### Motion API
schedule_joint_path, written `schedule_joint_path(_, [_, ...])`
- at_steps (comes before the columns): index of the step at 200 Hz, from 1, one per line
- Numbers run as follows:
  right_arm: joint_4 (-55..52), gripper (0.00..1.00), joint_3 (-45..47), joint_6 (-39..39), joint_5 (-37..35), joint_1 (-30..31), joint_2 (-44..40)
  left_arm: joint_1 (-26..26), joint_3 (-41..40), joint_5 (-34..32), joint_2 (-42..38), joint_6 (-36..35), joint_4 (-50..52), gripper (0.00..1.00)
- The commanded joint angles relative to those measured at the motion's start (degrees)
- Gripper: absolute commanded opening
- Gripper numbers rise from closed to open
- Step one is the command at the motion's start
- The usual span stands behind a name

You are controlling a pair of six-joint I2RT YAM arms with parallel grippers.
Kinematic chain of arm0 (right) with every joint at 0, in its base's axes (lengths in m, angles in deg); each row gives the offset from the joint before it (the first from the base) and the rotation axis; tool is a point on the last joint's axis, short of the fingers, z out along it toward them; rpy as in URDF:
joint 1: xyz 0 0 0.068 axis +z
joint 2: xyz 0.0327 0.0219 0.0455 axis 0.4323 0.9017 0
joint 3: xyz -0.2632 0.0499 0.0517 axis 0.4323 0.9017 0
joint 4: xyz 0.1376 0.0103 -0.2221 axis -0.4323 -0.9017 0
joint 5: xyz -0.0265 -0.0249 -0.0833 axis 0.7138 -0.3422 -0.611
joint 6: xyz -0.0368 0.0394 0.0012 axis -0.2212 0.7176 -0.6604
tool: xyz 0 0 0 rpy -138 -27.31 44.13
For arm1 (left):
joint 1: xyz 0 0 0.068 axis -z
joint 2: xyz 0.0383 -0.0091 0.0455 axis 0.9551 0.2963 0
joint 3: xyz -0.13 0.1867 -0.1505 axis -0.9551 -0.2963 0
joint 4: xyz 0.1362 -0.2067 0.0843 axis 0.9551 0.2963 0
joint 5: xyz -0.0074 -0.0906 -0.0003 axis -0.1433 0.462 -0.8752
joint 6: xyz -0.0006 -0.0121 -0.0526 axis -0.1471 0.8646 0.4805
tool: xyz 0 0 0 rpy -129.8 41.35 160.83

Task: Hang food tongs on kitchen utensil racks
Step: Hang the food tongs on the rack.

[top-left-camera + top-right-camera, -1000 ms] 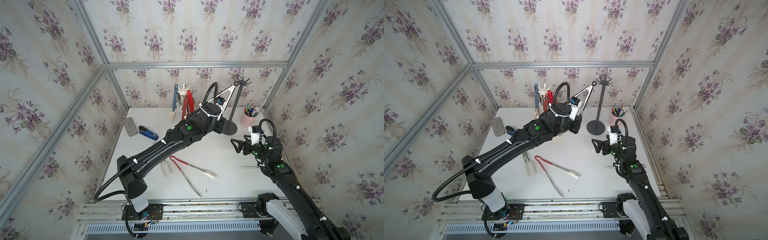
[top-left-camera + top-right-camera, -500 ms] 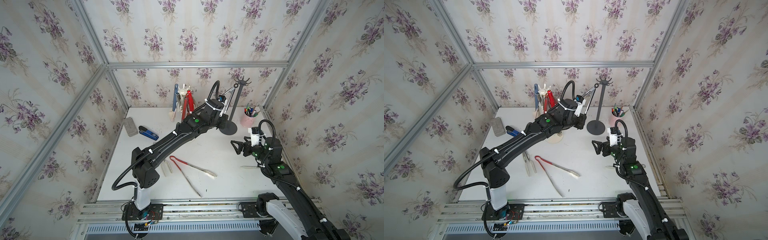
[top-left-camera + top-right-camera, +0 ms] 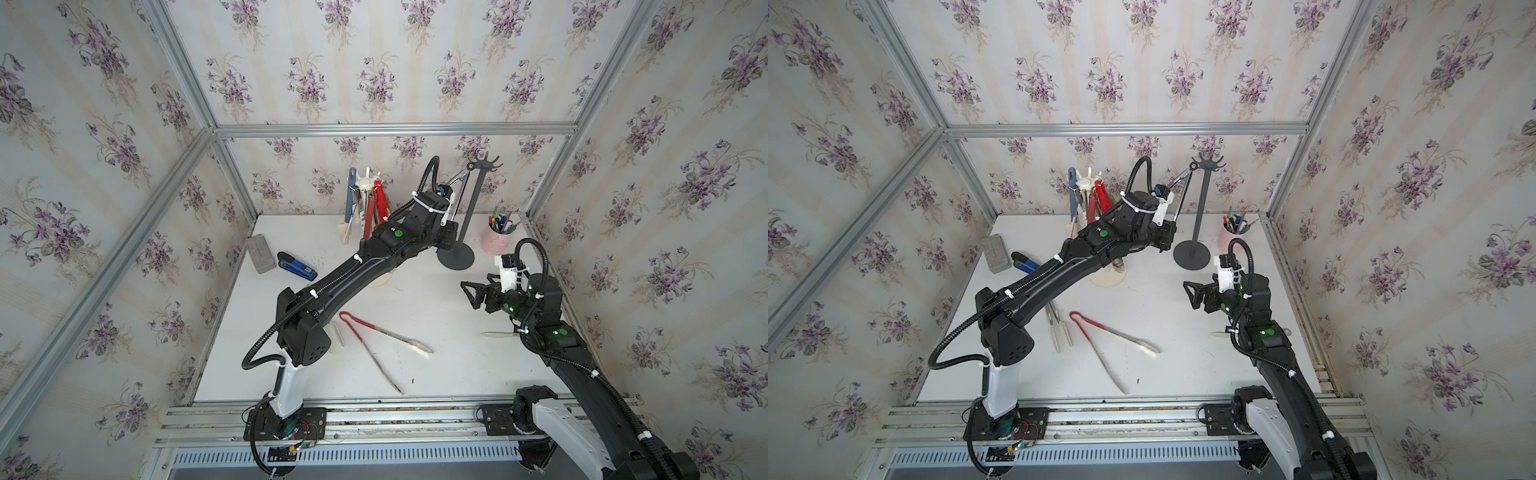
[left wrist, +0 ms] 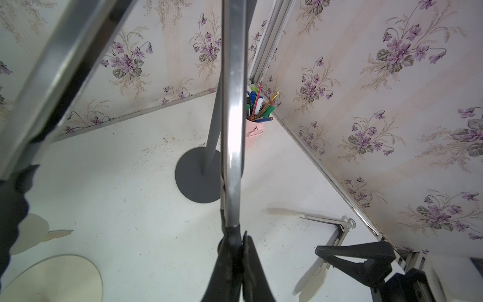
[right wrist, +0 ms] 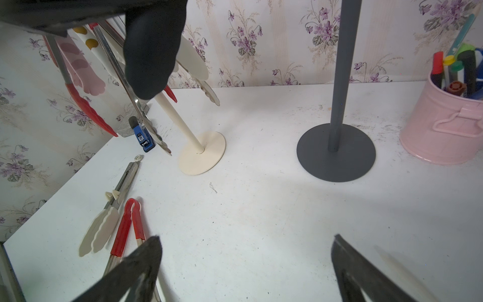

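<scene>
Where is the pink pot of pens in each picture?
Top view: pink pot in the table's far right corner, beside the grey rack base.
Top view: pink pot in that same corner, beside the base.
Left wrist: pink pot just past the rack's pole.
Right wrist: pink pot beside the base.
Shared landmark: the grey rack base.

Left arm (image 3: 357, 270) reaches far up and back, left gripper (image 4: 239, 240) clamped tight, while the right arm (image 3: 582, 365) sits bent and low, right gripper (image 3: 468, 296) spread wide.
</scene>
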Motion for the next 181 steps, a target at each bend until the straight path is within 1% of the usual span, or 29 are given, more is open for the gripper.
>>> schedule_joint_path(1, [1.0,1.00,-0.1,-0.7,0.1,-0.2,0.2,-0.5,1.5,0.9,0.8,0.5,-1.7,0.00])
schedule_joint_path(29, [1.0,1.00,-0.1,-1.1,0.1,-0.2,0.3,-1.1,3.1,2.6,2.1,0.4,-1.5,0.00])
schedule_joint_path(89, [1.0,1.00,-0.2,-1.7,0.4,-0.2,0.3,-1.5,3.3,7.1,3.6,1.6,-1.5,0.00])
schedule_joint_path(141, [0.3,1.00,-0.4,-2.2,0.0,-0.2,-0.1,-1.5,2.5,8.0,3.7,2.2,-1.4,0.00])
schedule_joint_path(158, [0.3,1.00,-0.3,-1.5,-0.3,-0.1,-0.2,-1.6,2.4,8.3,3.7,2.3,-1.4,0.04])
schedule_joint_path(181, [0.0,1.00,-0.4,0.2,-0.7,-0.3,0.2,-1.5,2.2,8.5,3.6,2.0,-1.4,0.17])
